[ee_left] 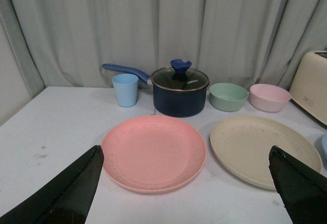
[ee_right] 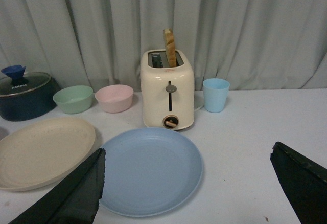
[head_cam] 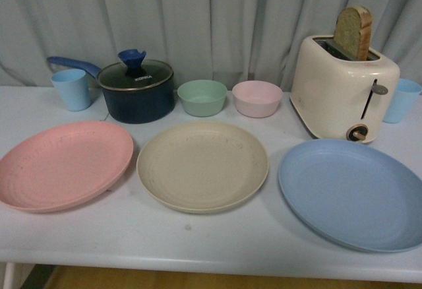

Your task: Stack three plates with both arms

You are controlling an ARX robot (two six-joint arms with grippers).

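Pink (head_cam: 62,163), cream (head_cam: 201,165), blue (head_cam: 353,193) plates sep. (fingers (ee_left: 64,196) wide).

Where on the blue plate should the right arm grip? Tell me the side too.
Grip the blue plate by its near rim, coming from the robot's side, probably. It lies flat, so only the thin raised lip offers a pinch; the toaster crowds the far edge, the beige plate the left. The right gripper is open.

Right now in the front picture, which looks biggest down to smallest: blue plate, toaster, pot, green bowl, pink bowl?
1. blue plate, though it sits nearest the camera, which helps it look big
2. toaster
3. pot
4. green bowl and pink bowl look alike, so I won't rank them.
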